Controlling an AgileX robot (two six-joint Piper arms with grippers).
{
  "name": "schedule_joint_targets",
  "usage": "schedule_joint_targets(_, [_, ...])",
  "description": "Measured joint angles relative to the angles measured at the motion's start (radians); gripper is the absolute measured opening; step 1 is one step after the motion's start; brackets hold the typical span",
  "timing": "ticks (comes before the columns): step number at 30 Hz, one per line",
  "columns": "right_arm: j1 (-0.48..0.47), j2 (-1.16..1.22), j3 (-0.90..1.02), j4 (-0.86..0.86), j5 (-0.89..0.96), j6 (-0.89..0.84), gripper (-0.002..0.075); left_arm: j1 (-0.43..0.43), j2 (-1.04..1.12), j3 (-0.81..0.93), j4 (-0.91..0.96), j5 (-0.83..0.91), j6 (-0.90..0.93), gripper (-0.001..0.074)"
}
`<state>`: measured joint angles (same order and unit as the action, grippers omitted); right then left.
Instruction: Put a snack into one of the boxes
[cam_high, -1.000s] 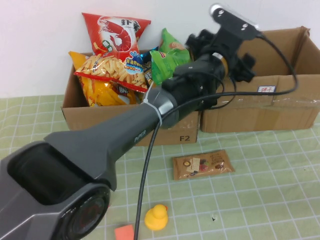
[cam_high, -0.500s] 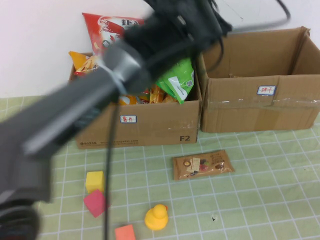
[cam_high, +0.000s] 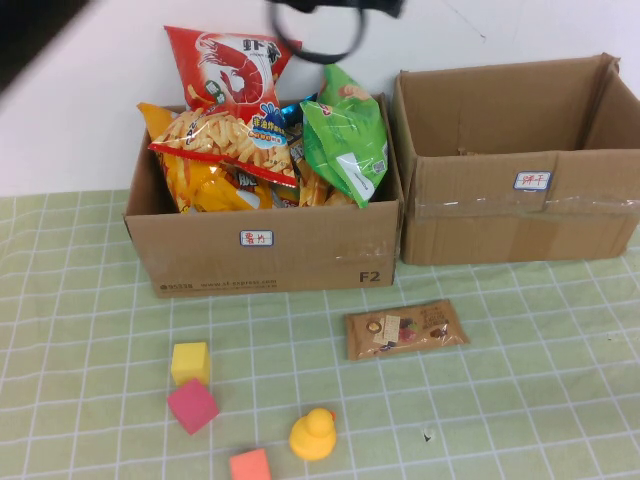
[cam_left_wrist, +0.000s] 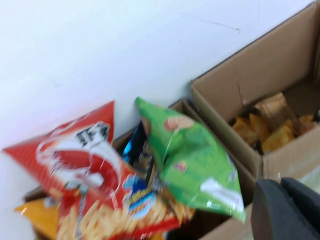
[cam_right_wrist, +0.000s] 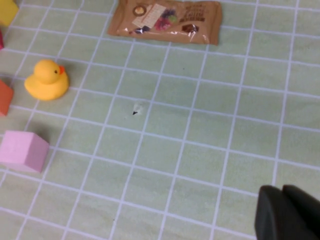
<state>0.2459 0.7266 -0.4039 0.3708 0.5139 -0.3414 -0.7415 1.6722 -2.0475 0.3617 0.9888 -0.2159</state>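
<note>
Lying nearest the camera on the green checked tablecloth (cam_high: 520, 400) are a yellow rubber duck (cam_high: 313, 436), an orange block (cam_high: 250, 466), a magenta cube (cam_high: 192, 405) and a yellow cube (cam_high: 190, 362). Just past centre lies a flat brown snack packet (cam_high: 405, 329), flat on the cloth, apart from both boxes. Behind it, the left cardboard box (cam_high: 265, 245) brims with a green chip bag (cam_high: 350, 135), a red shrimp-cracker bag (cam_high: 228, 62) and orange snack bags (cam_high: 222, 140); the right cardboard box (cam_high: 520, 215) stands beside it. The left gripper (cam_left_wrist: 287, 210) hangs above the boxes, jaws closed on nothing. The right gripper (cam_right_wrist: 287, 212), jaws closed, hovers over the cloth.
</note>
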Motion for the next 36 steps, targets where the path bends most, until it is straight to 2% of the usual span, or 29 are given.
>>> schedule_joint_targets(3, [0.0, 0.0, 0.0, 0.007, 0.0, -0.015, -0.0002, 0.0, -0.114, 0.112, -0.002, -0.002, 0.014, 0.0])
schedule_joint_targets(7, [0.0, 0.0, 0.0, 0.008, 0.0, -0.048, -0.0002, 0.0, -0.295, 0.356, 0.003, -0.063, -0.007, 0.0])
schedule_joint_targets(8, [0.0, 0.002, 0.0, 0.035, 0.01, -0.094, -0.0002, 0.0, -0.388, 0.518, 0.032, -0.112, -0.055, 0.0])
schedule_joint_targets(9, [0.003, 0.002, 0.0, 0.053, 0.015, -0.133, -0.0002, 0.0, -0.439, 0.604, 0.057, -0.139, -0.085, 0.0])
schedule_joint_targets(10, [0.015, 0.008, 0.0, 0.103, 0.02, -0.234, -0.0002, 0.0, -0.53, 0.761, 0.118, -0.188, -0.139, 0.0])
schedule_joint_targets(12, [0.025, 0.028, 0.0, 0.155, 0.024, -0.327, -0.0002, 0.0, -0.627, 0.927, 0.193, -0.232, -0.212, -0.0001])
schedule_joint_targets(19, [0.033, 0.214, -0.032, 0.314, 0.038, -0.581, -0.0002, 0.0, -0.844, 1.323, 0.379, -0.276, -0.501, -0.0001])
schedule_joint_targets(24, [0.035, 0.391, -0.142, 0.399, 0.06, -0.722, -0.0002, 0.0, -0.913, 1.487, 0.419, -0.278, -0.614, -0.0001])
schedule_joint_targets(30, [0.039, 0.612, -0.327, 0.387, 0.076, -0.753, 0.0002, 0.0, -0.973, 1.571, 0.459, -0.228, -0.759, -0.0001])
schedule_joint_targets(33, [0.039, 0.719, -0.424, 0.341, 0.102, -0.759, 0.0041, 0.0, -1.004, 1.571, 0.463, -0.164, -0.726, -0.0001])
schedule_joint_targets(36, [0.039, 0.807, -0.504, 0.312, 0.11, -0.769, 0.0135, 0.0, -1.026, 1.571, 0.47, -0.113, -0.682, -0.0001])
